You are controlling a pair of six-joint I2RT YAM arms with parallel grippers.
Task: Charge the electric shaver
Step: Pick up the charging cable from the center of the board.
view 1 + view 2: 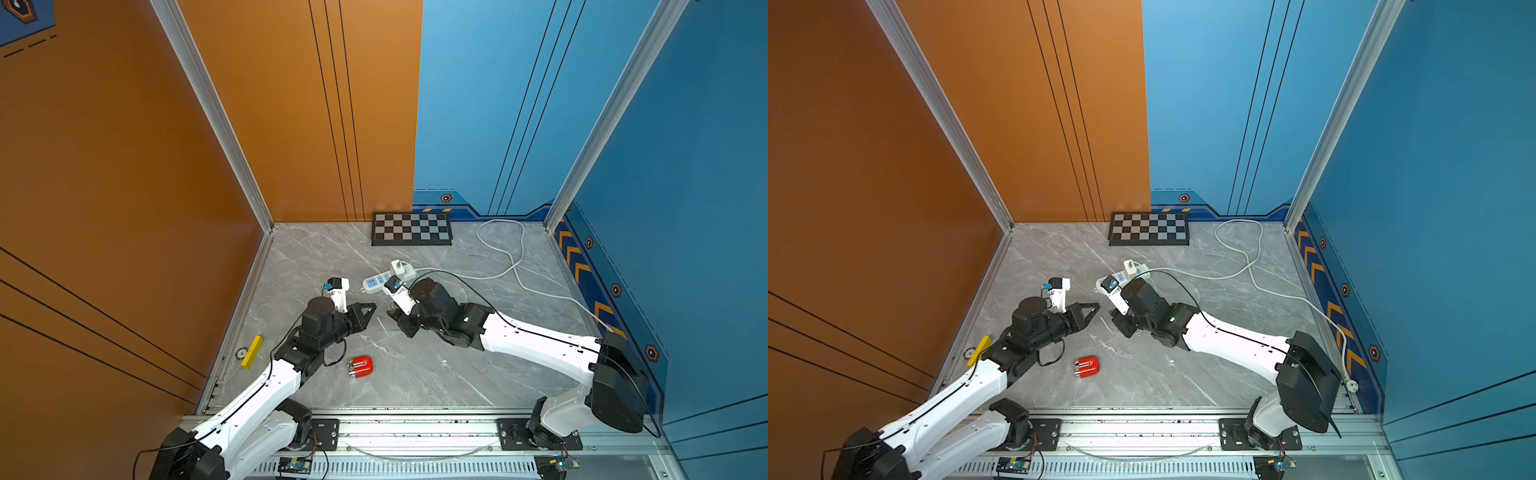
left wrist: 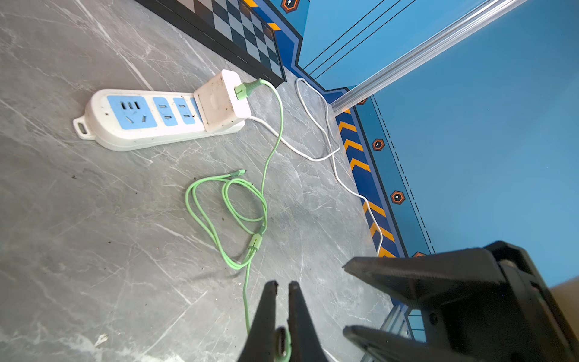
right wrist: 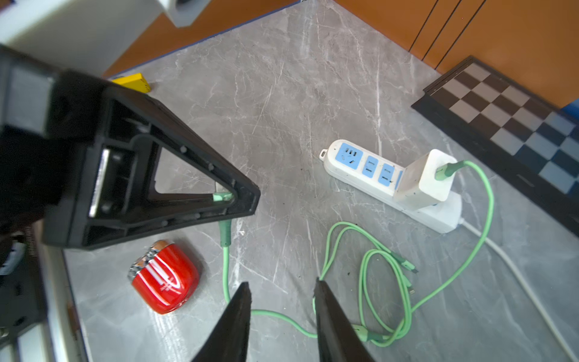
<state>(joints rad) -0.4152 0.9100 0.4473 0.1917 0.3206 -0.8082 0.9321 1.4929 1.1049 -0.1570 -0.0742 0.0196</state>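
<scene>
**Shaver charging: plug in hand, shaver not yet connected**

Done, as far as we can see: the white charger block sits in the power strip, and the green cable runs out of it. The left end effector is closed on the cable's free plug end. The right end effector has its jaws apart and holds nothing. A stretch of cable passes between them in the picture.

Left to do, in our judgement: carry the plug to the electric shaver and seat it, probably with the free arm steadying the body. The shaver lies on the tabletop, lower centre of both top views, just right of the left arm and touching neither end effector.

View notes:
- Both top views give the layout, but the green cable hardly shows there.
- The right wrist view shows the plug pinched at the left fingertips. It also shows the shaver at lower left of frame, with its silver heads toward the upper left.
- The left wrist view shows the coiled cable and the strip, but no shaver.
- We cannot find the charging port in any view.
</scene>
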